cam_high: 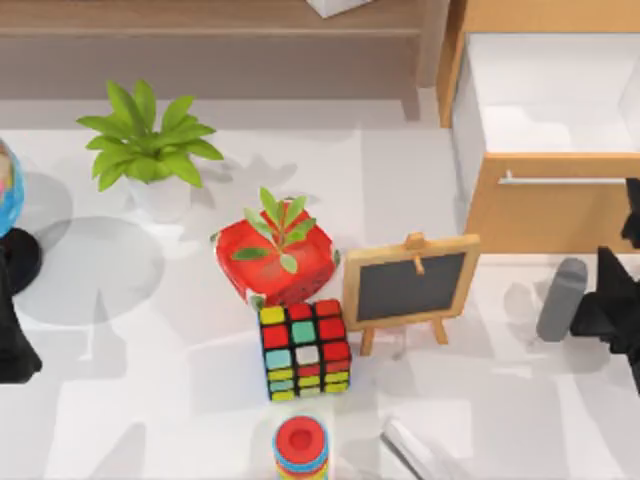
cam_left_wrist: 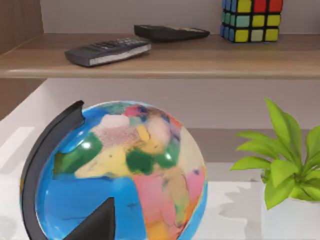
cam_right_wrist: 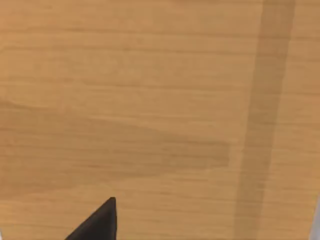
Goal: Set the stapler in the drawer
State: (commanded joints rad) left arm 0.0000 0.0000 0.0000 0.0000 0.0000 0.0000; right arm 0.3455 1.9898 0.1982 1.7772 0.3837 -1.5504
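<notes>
The stapler (cam_high: 562,298), slim and light grey, lies on the table just in front of the drawer's tan front (cam_high: 560,205), which has a silver bar handle (cam_high: 565,180). The drawer stands pulled out, its white inside (cam_high: 560,100) bare. My right gripper (cam_high: 603,305) sits close beside the stapler on its right, open, and whether it touches the stapler I cannot tell. The right wrist view has one dark fingertip (cam_right_wrist: 100,222) against the tan wood (cam_right_wrist: 160,100). My left gripper (cam_high: 12,350) is parked open at the table's left edge, facing a globe (cam_left_wrist: 115,175).
A small chalkboard easel (cam_high: 410,285) stands left of the stapler. A colourful cube (cam_high: 305,350), a red pot with a sprout (cam_high: 275,258), a white-potted plant (cam_high: 150,150), a red ring stack (cam_high: 300,445) and the globe (cam_high: 5,190) fill the middle and left. A brown shelf (cam_high: 200,20) runs along the back.
</notes>
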